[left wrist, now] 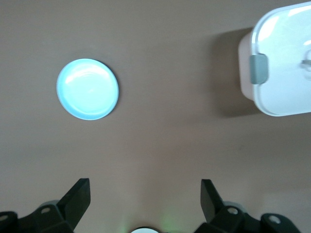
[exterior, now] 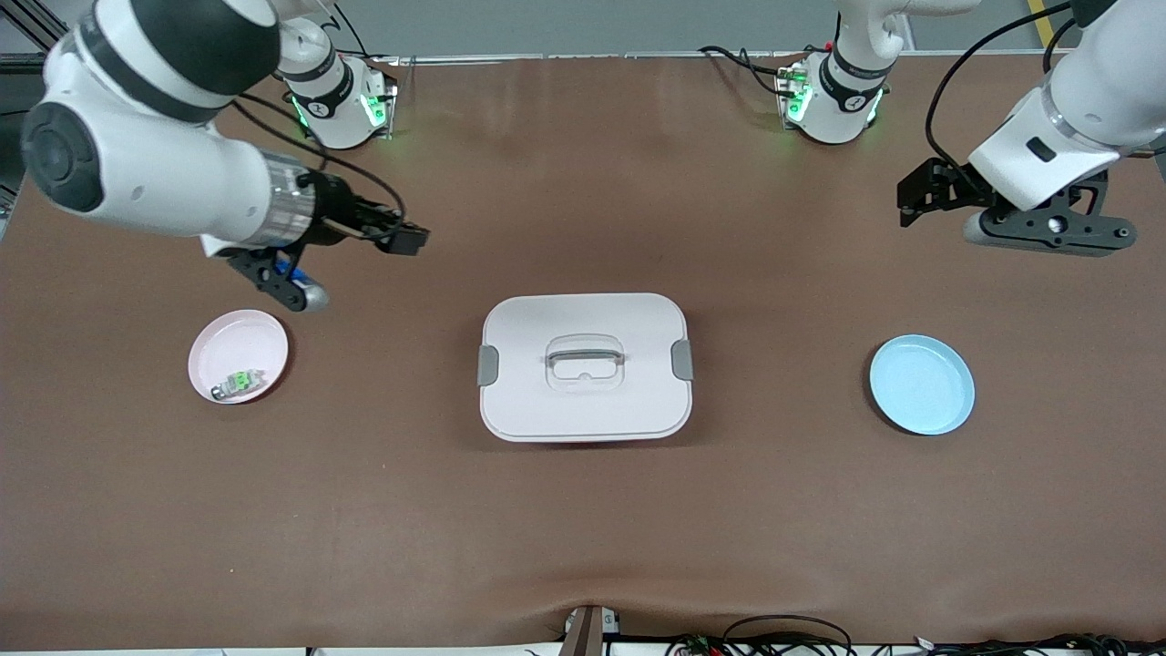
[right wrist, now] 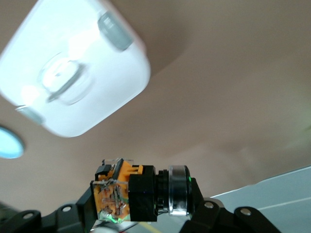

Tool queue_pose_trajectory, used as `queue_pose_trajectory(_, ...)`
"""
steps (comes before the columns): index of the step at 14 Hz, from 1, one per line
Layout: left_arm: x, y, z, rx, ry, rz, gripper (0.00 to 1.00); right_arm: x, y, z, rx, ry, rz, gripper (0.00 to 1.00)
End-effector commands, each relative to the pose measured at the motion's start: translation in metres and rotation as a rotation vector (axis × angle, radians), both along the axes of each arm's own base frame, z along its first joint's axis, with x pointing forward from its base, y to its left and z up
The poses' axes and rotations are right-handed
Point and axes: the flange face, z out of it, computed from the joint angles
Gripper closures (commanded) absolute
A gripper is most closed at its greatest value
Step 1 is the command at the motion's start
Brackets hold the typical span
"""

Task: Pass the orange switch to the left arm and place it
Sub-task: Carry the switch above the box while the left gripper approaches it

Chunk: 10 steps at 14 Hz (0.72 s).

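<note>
The orange switch (right wrist: 127, 194), a small black block with an orange middle and a metal ring, is clamped between the fingers of my right gripper (right wrist: 142, 204). In the front view the right gripper (exterior: 387, 232) holds the switch (exterior: 408, 240) in the air over the table, between the pink plate (exterior: 208, 339) and the white box (exterior: 583, 410). The box (right wrist: 73, 63) has grey clasps and a recessed handle and sits mid-table. My left gripper (exterior: 915, 196) hangs open and empty over the left arm's end of the table. Nothing is between its jaws (left wrist: 145, 191).
A small green-and-silver component (exterior: 239, 381) lies in the pink plate at the right arm's end. An empty blue plate (exterior: 921, 384) sits at the left arm's end, also in the left wrist view (left wrist: 87, 89). The box's corner (left wrist: 286, 63) shows there too.
</note>
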Motion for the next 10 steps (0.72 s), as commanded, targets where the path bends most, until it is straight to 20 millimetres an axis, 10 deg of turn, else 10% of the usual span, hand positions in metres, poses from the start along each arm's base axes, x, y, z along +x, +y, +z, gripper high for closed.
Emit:
queue_pose_trajectory(1,0.005,-0.012,-0.003,-0.113,0.008,0.009,0.00,0.004,0.036,0.005,0.066,0.075,-0.186,0.71)
queue_pose_trajectory(10,-0.007,-0.085,-0.014,-0.208,-0.027,-0.018,0.00,-0.026,0.183,-0.024,0.128,0.051,-0.490,0.72)
